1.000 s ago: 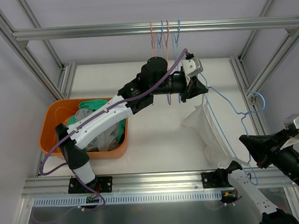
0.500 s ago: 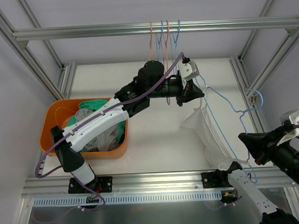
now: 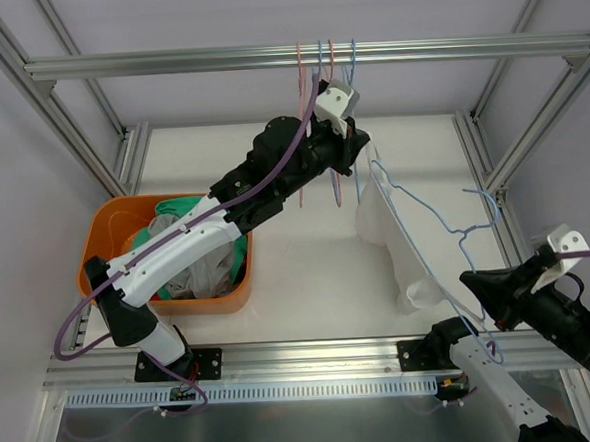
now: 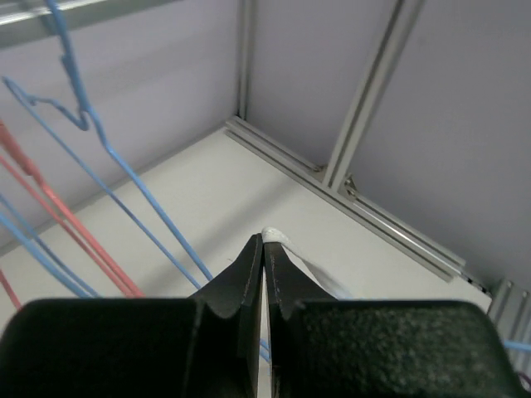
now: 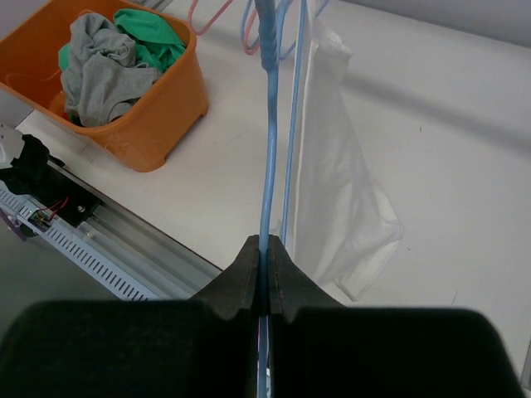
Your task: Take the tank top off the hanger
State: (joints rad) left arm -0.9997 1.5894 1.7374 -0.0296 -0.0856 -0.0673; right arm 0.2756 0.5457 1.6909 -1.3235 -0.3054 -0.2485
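Finds the tank top (image 3: pixel 399 243), thin and white, slung above the desk (image 3: pixel 308 270) and draped along the blue wire hanger (image 5: pixel 269 124) between the two arms; cannot tell about contact between the lowest corner and the desk. Shows the left claw (image 4: pixel 264 249) pressed shut, with only a small tab of white cloth peeping past the tips, most likely a strap or the top hem of the garment. Shows the right claw (image 5: pixel 264 249) clamped tight on the hanger wire, low on the frame, near the front edge of the desk. Leaves the far end of the garment raised close by the spare hangers (image 3: pixel 323 74), pink and blue, on the overhead rail (image 3: pixel 165 62). Looks, judging by the folds and sag, like very light, soft stuff: no stiffness to push against, apt to bunch, cling and snag on the wire shoulder rather than slide freely. Suggests gripping at a strap or the neckline, on doubled fabric good for a small pinch, not in the loose body panel, prone only to stretch. Calls for drawing the cloth along and off the end of the wire, with the hanger steadied in the other claw. Risks a slip from so slim a pinch, or a catch at the bend of the wire. Sits well apart from the orange bin (image 3: pixel 195 305) of grey and green clothes at the left of the desk.
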